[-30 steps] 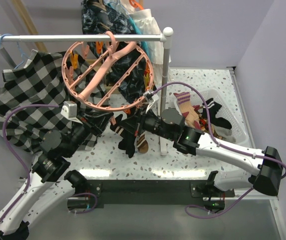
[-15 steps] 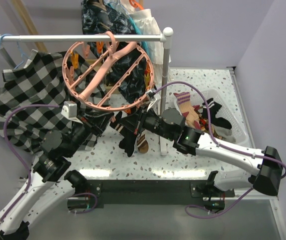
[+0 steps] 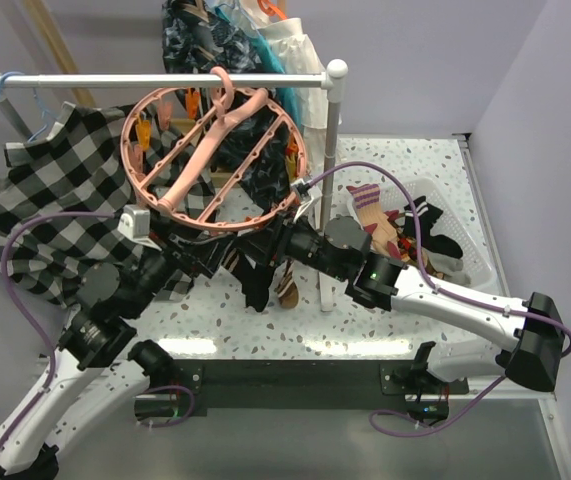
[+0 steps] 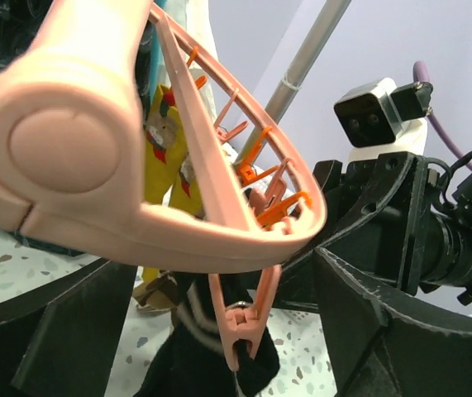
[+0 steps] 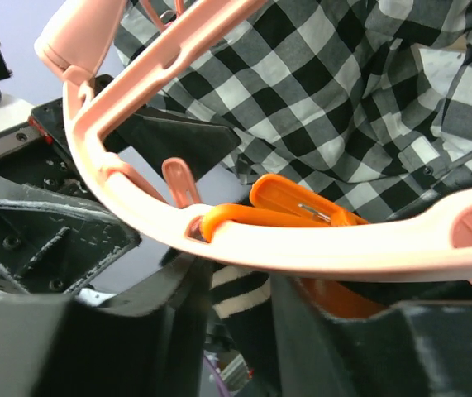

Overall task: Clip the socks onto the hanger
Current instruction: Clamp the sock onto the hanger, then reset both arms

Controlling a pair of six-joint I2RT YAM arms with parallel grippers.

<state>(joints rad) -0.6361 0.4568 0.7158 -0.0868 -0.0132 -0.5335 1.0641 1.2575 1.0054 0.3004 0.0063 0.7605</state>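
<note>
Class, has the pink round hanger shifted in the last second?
Yes. The hanger has swung lower in the top view, away from the white rail.

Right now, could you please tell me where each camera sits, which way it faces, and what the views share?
Top external: above and behind the bases, looking down on the left arm, the right arm, the hanger and the checkered shirt.
Left wrist: on the left arm, looking past its own fingers at the hanger's ring and the right arm's camera.
Right wrist: on the right arm, looking over its own fingers, past the ring, at the shirt.
Shared: all three show the hanger.
</note>
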